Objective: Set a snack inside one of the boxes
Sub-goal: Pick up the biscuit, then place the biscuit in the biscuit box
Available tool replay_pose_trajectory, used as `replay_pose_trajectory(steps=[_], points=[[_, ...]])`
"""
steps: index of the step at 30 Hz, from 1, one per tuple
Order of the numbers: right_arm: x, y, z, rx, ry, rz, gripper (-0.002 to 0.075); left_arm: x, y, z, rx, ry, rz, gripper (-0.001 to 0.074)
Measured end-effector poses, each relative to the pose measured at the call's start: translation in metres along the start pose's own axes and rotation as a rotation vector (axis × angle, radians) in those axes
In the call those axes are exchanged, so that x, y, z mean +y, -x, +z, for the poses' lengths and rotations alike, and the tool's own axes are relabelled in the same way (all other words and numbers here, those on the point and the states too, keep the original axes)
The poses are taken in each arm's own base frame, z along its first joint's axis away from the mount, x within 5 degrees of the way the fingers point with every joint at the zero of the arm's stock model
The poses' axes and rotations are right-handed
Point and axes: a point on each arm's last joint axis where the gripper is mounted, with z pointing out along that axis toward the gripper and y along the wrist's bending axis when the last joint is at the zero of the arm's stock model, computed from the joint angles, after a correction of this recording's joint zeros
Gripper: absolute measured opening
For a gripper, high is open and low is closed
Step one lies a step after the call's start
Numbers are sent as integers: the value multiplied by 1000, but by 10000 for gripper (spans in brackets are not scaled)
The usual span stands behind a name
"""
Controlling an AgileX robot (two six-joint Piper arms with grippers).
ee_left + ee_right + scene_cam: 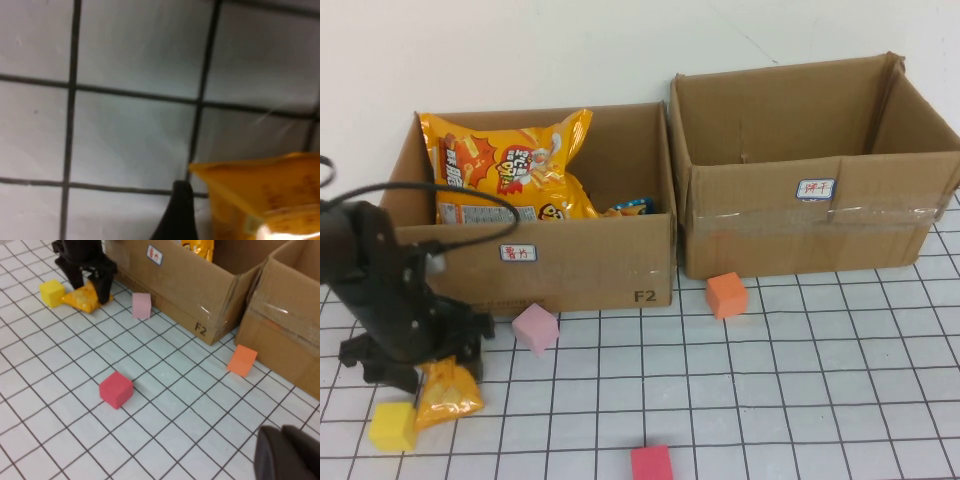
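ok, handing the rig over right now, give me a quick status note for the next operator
Left end effector: low at the table's near left, over the small orange snack bag; it is open and not gripping the bag yet.
Right end effector: off to the right, away from the work, holding nothing visible.
The bag lies on the grid mat beside the yellow block.
Left box already holds a large chip bag; right box shows nothing inside.
Pink, orange and red blocks lie loose on the mat.
Done: approach. Left: secure the bag, lift, drop it in a box.
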Motion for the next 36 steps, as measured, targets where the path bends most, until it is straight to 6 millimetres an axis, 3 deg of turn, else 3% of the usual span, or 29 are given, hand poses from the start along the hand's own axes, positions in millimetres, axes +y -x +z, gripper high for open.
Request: replay_pose_trajectory(steps=[3, 8, 14, 17, 20, 23, 31, 36], points=[[0, -1, 1, 7, -5, -1, 6, -6, -4, 6, 23, 44, 38, 553], [-2, -3, 2, 20, -17, -7, 6, -20, -8, 8, 32, 62, 104, 391], [-2, -4, 1, 24, -23, -1, 6, -37, -19, 8, 75, 62, 148, 393], [-2, -4, 1, 23, -25, -1, 6, -45, -26, -3, 90, 61, 187, 393], [-3, -4, 1, 23, -29, -4, 6, -59, -33, -26, 56, 17, 227, 393], [-4, -2, 1, 1, -42, -4, 6, -87, -37, -60, -27, -102, 318, 393], [-10, 8, 0, -110, -111, -4, 6, -189, -27, -166, -601, -482, 597, 393], [-13, 13, -1, -163, -143, -5, 6, -228, -3, -190, -893, -562, 612, 393]])
